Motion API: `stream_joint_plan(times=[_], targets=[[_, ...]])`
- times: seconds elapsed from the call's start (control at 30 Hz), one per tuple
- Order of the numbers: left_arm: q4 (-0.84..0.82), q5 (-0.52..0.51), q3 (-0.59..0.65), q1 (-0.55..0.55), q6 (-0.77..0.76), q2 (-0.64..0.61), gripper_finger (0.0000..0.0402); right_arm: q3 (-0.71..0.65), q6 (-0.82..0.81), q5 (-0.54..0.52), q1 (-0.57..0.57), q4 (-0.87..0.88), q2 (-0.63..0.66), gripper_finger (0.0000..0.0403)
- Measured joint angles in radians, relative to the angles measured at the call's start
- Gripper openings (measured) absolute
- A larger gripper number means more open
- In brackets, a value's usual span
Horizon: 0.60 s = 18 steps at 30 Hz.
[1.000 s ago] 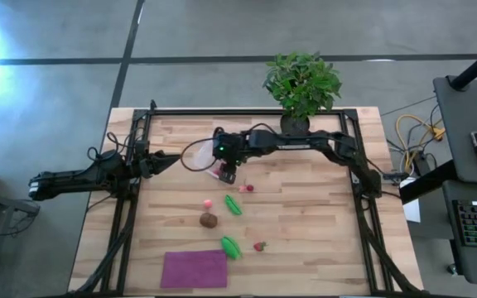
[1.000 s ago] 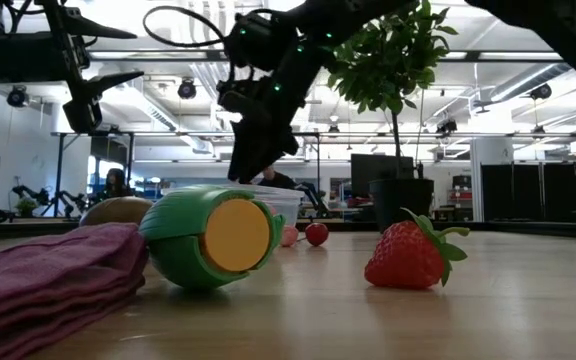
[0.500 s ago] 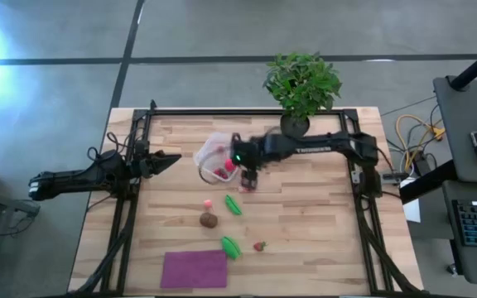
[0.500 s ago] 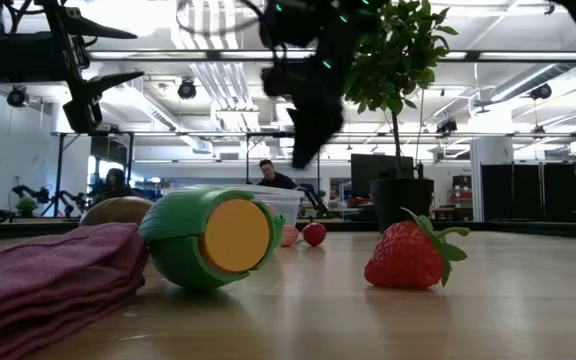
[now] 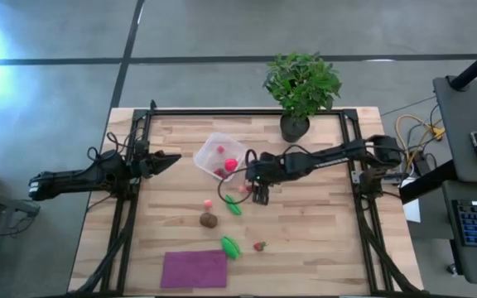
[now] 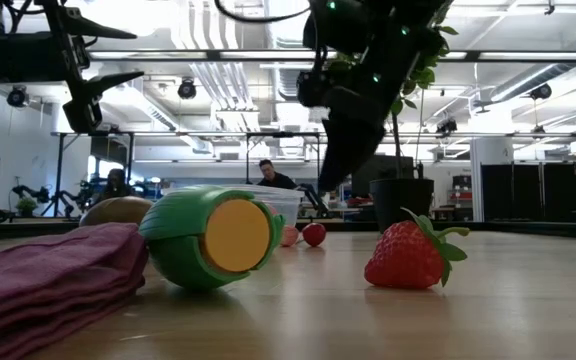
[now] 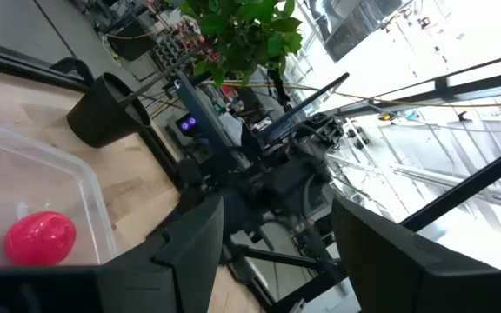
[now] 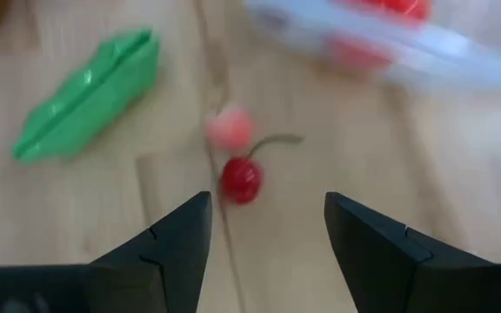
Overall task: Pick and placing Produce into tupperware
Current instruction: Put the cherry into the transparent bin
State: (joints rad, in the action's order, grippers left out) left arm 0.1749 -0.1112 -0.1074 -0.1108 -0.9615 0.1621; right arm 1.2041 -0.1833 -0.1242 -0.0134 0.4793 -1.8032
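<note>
The clear tupperware (image 5: pixel 219 154) sits on the table left of centre with a red ball (image 5: pixel 230 165) and small red bits in it; it also shows in the right wrist view (image 8: pixel 390 35). My right gripper (image 5: pixel 260 193) is open and empty, hovering over a red cherry (image 8: pixel 240 179) and a pink bit (image 8: pixel 230 129). A green piece (image 5: pixel 233 204) lies just beside it. A pink bit (image 5: pixel 209 203), a brown oval (image 5: pixel 209 219), a second green piece (image 5: pixel 231 246) and a strawberry (image 5: pixel 260 246) lie nearer the front. My left gripper (image 5: pixel 169 160) waits open, left of the tub.
A potted plant (image 5: pixel 301 87) stands at the far edge. A purple cloth (image 5: pixel 194 269) lies near the front edge. Black frame rails run along the table's left, right and far sides. Bare wood lies on the table's right half.
My right gripper has gone from above the tupperware toward the table's right and near edges and now stands over the cherry. The tub, hidden under the gripper before, now shows in full with the red ball in it.
</note>
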Motion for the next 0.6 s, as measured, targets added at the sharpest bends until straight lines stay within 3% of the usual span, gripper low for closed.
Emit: stream_joint_plan(times=[0.6], targets=[[0.0, 0.0, 0.0, 0.0, 0.0, 0.001, 0.0201, -0.118, -0.051, 0.001, -0.013, -0.203, -0.008, 0.0217]])
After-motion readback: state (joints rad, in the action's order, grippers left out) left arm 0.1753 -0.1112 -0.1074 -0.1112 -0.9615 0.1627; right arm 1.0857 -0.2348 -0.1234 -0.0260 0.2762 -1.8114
